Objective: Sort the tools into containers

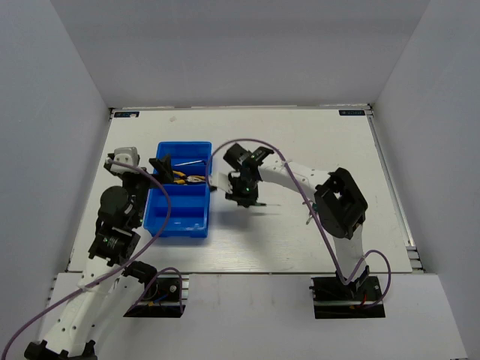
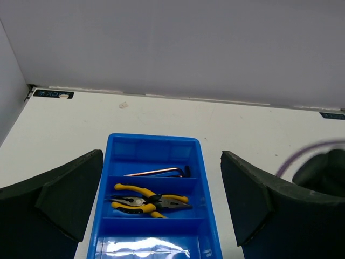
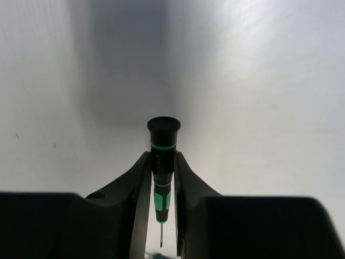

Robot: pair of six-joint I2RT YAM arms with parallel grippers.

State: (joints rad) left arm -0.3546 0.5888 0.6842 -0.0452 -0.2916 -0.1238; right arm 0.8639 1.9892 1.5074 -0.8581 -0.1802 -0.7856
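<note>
Right gripper [image 3: 161, 157], clamped on a green-and-black screwdriver [image 3: 163, 178] lying lengthwise between its fingers, hangs above the desk just right of the blue bin [image 1: 180, 217]; left gripper [image 2: 161, 183] gapes open over the bin.

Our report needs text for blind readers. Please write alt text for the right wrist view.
The right tool is shut on a small screwdriver with a black and green handle. The handle's round cap points toward the camera and the thin metal tip points away from it. Behind them is a white table.
</note>
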